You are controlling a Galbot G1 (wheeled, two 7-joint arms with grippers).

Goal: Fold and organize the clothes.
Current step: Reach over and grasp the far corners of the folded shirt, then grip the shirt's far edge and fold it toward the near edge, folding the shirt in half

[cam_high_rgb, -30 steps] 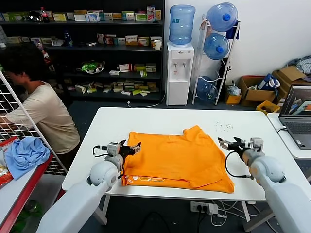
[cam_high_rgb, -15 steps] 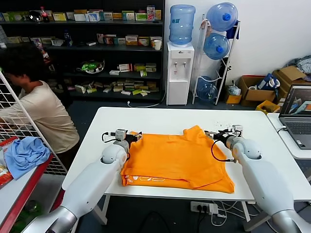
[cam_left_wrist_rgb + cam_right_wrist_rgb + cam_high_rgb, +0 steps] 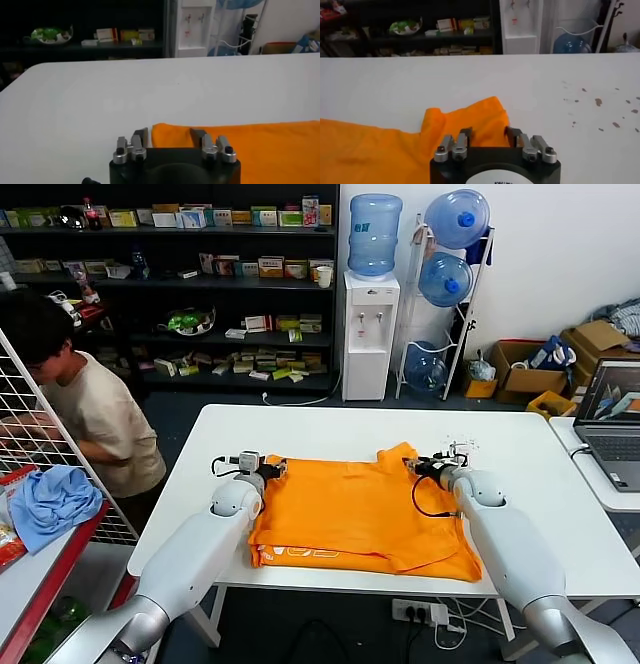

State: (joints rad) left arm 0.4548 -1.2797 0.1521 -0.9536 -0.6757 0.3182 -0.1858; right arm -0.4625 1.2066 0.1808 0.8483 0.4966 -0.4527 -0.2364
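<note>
So the orange T-shirt is lying flat in the middle of the head view, already partly folded, spread over the near half of the white counter. Both arms are working its far edge. The left gripper is sitting at the shirt's upper-left corner, and the left wrist view shows its jaws open with the corner of fabric right between them. The right gripper is parking at the bunched-up bit on the upper-right edge, jaws open too, straddling that little hump of cloth.

Handling-wise I'd guess it's light, floppy and drapey, so it's going to sag and slide on that smooth counter. Best bet is probably pinching those two far corners through all the layers and moving both together, otherwise the fold is likely going skewed.
</note>
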